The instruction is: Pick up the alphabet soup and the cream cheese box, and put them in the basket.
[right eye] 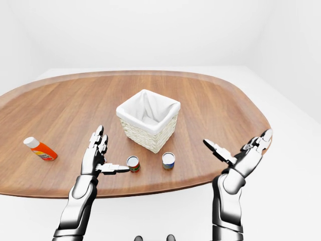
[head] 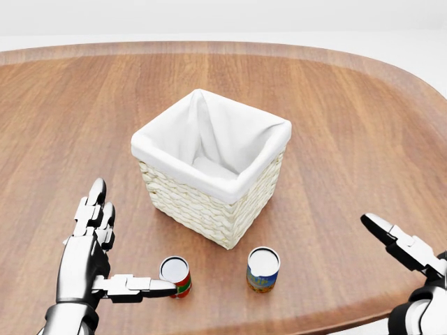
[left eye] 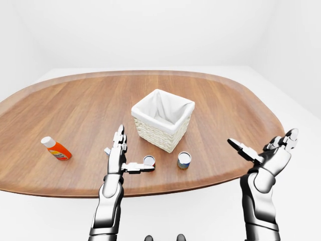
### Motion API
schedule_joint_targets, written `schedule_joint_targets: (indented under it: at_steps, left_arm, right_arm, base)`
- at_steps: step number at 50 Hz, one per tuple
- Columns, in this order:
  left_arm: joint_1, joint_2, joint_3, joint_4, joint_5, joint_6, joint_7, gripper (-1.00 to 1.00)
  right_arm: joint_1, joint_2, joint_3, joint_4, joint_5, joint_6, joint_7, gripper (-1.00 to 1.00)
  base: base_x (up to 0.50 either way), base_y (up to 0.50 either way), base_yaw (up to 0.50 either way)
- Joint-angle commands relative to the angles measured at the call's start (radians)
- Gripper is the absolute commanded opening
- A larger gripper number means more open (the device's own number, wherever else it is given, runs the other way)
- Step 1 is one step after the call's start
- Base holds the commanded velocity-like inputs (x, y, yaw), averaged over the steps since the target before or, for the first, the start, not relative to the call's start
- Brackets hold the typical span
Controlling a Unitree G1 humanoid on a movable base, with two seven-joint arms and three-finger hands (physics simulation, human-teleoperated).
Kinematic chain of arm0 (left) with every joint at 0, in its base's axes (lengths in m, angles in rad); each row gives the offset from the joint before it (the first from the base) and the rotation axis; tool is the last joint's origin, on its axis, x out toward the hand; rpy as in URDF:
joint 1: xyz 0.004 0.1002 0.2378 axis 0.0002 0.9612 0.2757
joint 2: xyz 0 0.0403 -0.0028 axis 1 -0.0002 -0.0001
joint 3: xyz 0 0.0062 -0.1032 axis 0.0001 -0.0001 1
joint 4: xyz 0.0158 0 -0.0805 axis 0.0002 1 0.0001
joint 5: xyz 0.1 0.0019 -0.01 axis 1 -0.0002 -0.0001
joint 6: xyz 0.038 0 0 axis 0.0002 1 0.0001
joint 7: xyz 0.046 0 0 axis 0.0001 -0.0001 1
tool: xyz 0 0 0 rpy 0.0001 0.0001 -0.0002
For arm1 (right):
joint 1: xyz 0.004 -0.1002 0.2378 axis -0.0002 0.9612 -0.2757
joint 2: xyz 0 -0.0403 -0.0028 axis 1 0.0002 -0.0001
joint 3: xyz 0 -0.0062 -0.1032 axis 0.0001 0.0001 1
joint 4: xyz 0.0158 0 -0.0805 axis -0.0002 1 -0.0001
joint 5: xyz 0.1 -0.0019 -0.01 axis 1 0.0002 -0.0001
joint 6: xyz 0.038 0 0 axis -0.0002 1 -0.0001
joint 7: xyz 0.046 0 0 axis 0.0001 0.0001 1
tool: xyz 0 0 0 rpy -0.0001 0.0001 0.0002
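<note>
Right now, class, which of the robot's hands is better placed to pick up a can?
Left. The left hand stands open beside the red-labelled can, thumb at it; the right hand is off the table edge.

Left hand (head: 94, 262) and right hand (left eye: 268, 153) both raised, fingers spread.

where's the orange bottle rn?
The orange bottle with the white cap lies on its side near the left edge of the oval wooden table in the left-eye view, apart from the left robot hand.
</note>
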Motion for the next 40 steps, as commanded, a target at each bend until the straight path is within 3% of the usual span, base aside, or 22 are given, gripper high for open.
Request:
schedule_joint_targets:
  at_steps: [1,4,8,10,12,13,14,18,21,23,25,40]
  left_arm:
    - [0.003,-0.001,-0.002,-0.007,0.003,0.003,0.002,1.00]
    - [-0.005,0.001,0.002,0.021,0.001,-0.017,0.000,1.00]
    - [0.004,-0.001,-0.002,-0.005,0.003,0.000,0.002,1.00]
    - [-0.006,0.002,0.003,0.029,0.001,-0.024,-0.001,1.00]
    - [-0.003,0.001,0.002,0.021,0.000,-0.019,-0.002,1.00]
    - [0.003,0.000,-0.002,-0.003,0.001,-0.002,0.000,1.00]
    - [0.004,-0.001,-0.002,-0.006,0.001,0.000,0.000,1.00]
    - [-0.006,0.001,0.002,0.025,0.000,-0.020,-0.001,1.00]
    - [0.001,0.000,-0.001,0.002,0.002,-0.003,0.000,1.00]
    - [-0.002,0.000,0.000,0.015,0.001,-0.012,0.000,1.00]
    - [-0.001,0.000,-0.001,0.007,0.002,-0.002,0.000,1.00]
    - [-0.001,0.000,-0.001,0.006,0.002,-0.001,0.000,1.00]
  right_arm:
    - [0.015,-0.010,-0.053,-0.006,0.060,0.000,0.000,1.00]
    - [0.020,-0.006,-0.061,-0.013,0.037,0.000,0.000,1.00]
    - [0.029,-0.009,-0.074,-0.016,0.059,0.000,0.000,1.00]
    - [0.026,-0.011,-0.075,-0.003,0.070,0.000,0.000,1.00]
    - [0.020,-0.013,-0.072,0.009,0.063,0.000,0.000,1.00]
    - [0.022,-0.013,-0.071,0.004,0.068,0.000,0.000,1.00]
    - [0.022,-0.013,-0.070,0.003,0.068,0.000,0.000,1.00]
    - [0.022,-0.015,-0.069,0.013,0.070,0.000,0.000,1.00]
    - [0.018,-0.018,-0.070,0.035,0.061,0.000,0.000,1.00]
    - [0.013,-0.020,-0.066,0.045,0.072,0.000,0.000,1.00]
    - [0.017,-0.022,-0.055,0.041,0.073,0.000,0.000,1.00]
    - [0.017,-0.020,-0.057,0.040,0.071,0.000,0.000,1.00]
  base:
    - [0.00,0.00,0.00]
    - [0.00,0.00,0.00]
    - [0.00,0.00,0.00]
    - [0.00,0.00,0.00]
    - [0.00,0.00,0.00]
    - [0.00,0.00,0.00]
    - [0.00,0.00,0.00]
    - [0.00,0.00,0.00]
    - [0.00,0.00,0.00]
    - [0.00,0.00,0.00]
    - [0.00,0.00,0.00]
    - [0.00,0.00,0.00]
